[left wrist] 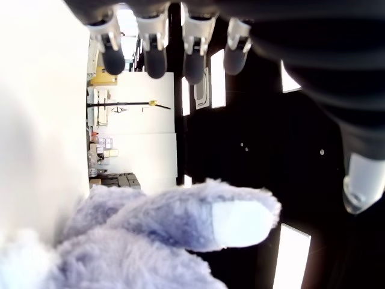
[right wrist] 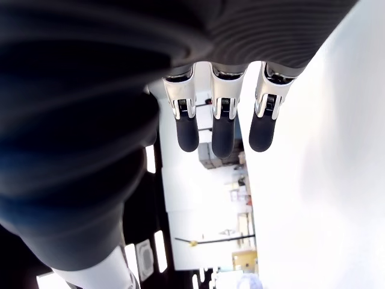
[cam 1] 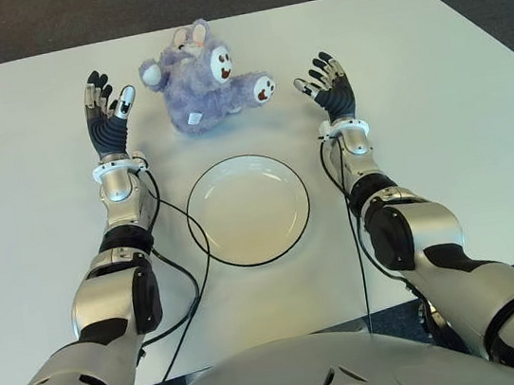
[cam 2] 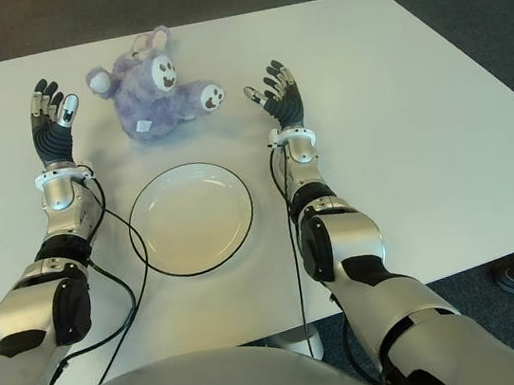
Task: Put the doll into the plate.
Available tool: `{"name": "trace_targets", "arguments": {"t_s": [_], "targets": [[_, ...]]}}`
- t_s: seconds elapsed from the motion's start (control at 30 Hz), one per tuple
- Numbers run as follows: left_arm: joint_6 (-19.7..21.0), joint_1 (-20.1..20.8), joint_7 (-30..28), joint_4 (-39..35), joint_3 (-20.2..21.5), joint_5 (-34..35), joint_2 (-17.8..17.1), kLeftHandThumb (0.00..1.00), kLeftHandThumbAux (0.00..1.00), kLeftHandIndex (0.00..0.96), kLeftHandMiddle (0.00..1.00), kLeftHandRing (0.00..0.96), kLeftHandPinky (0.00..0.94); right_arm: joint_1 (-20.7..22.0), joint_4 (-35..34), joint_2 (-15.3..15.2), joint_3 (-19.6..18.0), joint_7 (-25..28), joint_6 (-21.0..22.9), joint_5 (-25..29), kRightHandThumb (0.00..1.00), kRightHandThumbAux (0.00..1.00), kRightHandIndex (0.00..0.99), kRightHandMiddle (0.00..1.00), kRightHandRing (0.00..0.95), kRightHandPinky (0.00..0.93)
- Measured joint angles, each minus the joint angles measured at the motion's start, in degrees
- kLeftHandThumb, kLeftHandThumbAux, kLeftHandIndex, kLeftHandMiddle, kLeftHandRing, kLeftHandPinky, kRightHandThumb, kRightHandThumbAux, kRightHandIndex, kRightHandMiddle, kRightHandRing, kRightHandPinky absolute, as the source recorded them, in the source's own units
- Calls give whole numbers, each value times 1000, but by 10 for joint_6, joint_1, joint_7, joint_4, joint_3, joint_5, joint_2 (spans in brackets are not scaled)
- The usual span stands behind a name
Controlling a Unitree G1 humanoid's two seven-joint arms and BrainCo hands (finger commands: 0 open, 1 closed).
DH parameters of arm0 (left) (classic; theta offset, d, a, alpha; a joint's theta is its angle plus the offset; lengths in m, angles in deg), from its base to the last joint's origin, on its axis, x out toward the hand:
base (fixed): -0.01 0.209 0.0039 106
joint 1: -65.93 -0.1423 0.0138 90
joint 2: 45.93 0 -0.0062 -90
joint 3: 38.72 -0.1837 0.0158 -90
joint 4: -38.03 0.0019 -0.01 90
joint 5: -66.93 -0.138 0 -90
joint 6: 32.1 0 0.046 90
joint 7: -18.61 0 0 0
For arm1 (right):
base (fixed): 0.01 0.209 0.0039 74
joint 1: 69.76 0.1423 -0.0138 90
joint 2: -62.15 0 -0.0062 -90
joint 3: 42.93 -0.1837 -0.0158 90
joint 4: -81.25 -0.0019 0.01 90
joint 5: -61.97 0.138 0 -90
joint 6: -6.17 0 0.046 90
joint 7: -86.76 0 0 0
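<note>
My two arms reach across the white surface (cam 1: pixel 433 81) toward a purple plush doll (cam 1: pixel 198 81) that lies on its back at the far side, directly beyond the empty white plate (cam 1: pixel 248 210). My left robot hand (cam 1: pixel 107 113) stands on one side of the doll and my right robot hand (cam 1: pixel 328 87) on the other, both with fingers spread and holding nothing; each wrist view confirms straight, uncurled fingers and an empty palm.

The doll sprawls roughly crosswise between my hands, its long axis running from the white-tipped arm nearest my left robot hand to the foot with the dark-spotted white sole that points at my right robot hand. That foot comes close to my right fingertips (cam 1: pixel 313 77) without touching them, while the doll's arm sits just beside my left thumb; the left wrist view shows that fuzzy white-tipped limb filling the space below my fingers. I judge the two hands about equally near, the left perhaps slightly closer at the arm.

The doll is apart from the plate's dark rim, lying just past it. The coming move, as I read it, is to close both hands inward on the doll, then draw it back toward me and down into the plate.
</note>
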Motion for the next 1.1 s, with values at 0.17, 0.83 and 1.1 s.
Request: {"name": "trace_targets", "arguments": {"t_s": [0.17, 0.83, 1.1], "targets": [[-1, -1, 0, 0, -1, -3, -6, 0, 495, 0, 90, 61, 0, 0, 0, -1, 0, 0, 0, 0, 193, 856, 103, 129, 129, 156], [-6, -2, 0, -2, -3, -7, -22, 0, 504, 0, 77, 45, 0, 3, 0, -2, 0, -1, 1, -1, 189, 850, 100, 127, 128, 152], [1, -1, 0, -3, -4, -15, -32, 0, 495, 0, 72, 31, 0, 4, 0, -2, 0, -1, 1, -1, 189, 845, 97, 128, 128, 154]]}}
